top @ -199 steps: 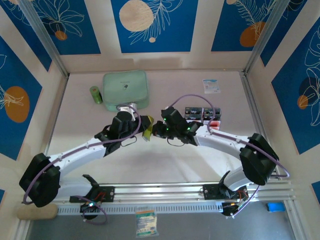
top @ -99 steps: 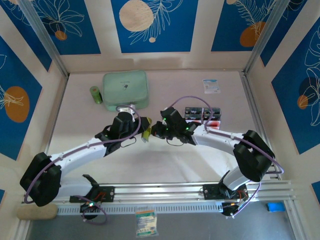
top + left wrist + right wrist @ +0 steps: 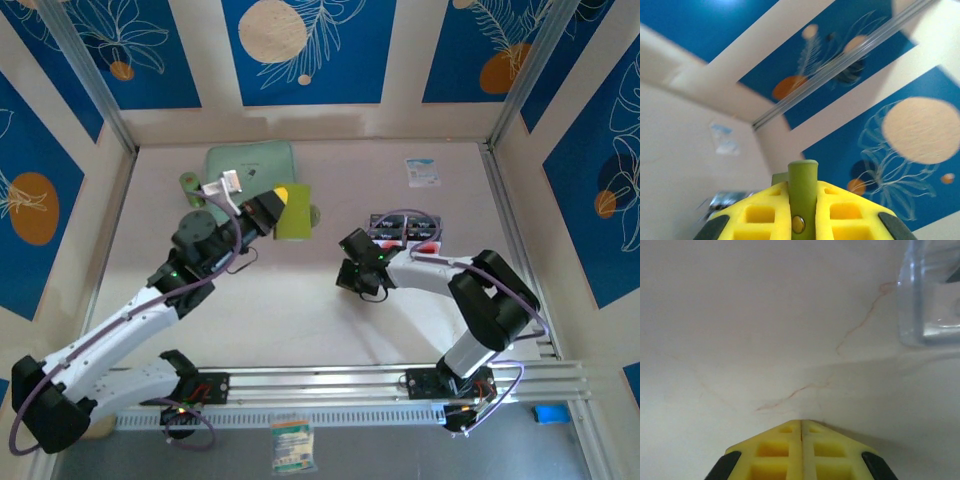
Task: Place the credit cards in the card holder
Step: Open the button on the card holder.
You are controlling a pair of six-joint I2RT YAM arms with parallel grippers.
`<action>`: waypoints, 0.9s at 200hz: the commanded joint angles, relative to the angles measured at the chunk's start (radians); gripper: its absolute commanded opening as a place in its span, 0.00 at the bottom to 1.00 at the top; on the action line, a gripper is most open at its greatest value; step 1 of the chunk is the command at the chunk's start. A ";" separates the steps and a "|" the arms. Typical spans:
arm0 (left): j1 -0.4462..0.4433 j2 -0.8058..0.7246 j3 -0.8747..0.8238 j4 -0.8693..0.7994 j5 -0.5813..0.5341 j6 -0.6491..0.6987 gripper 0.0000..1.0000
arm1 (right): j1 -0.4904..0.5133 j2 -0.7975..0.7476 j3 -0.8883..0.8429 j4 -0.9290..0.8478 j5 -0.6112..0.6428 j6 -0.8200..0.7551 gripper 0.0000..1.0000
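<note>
Above the left-centre part of the table (image 3: 300,310), the left gripper (image 3: 268,212) holds the olive-green card holder (image 3: 294,212) aloft, its yellow fingers (image 3: 760,215) pinching the folded edge by the snap button (image 3: 798,223). The right gripper (image 3: 801,426) sits low over bare tabletop, fingers pressed together on nothing, near the credit cards (image 3: 404,231) grouped on the table. This looks like presenting the holder, no card loaded yet; next the right fingers must part and catch one thin card by its edge

Blue floral wall panels (image 3: 310,50) around a pale tabletop (image 3: 300,320)
</note>
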 commanded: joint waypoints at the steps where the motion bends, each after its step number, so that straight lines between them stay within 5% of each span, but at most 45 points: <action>1: 0.004 0.020 -0.010 0.009 0.011 0.024 0.00 | 0.013 -0.071 -0.002 -0.079 0.031 -0.004 0.00; 57: 0.006 0.083 -0.095 0.110 0.037 -0.020 0.00 | 0.017 -0.401 -0.031 -0.060 -0.012 -0.042 0.00; 86: 0.015 0.123 -0.124 0.174 0.060 -0.053 0.00 | -0.060 -0.580 -0.092 0.013 -0.141 -0.050 0.45; 104: 0.029 0.152 -0.148 0.245 0.070 -0.112 0.00 | -0.103 -0.652 -0.121 0.070 -0.214 -0.033 0.60; 180: 0.054 0.308 -0.227 0.642 0.039 -0.406 0.00 | -0.143 -0.621 -0.165 0.422 -0.348 0.112 0.63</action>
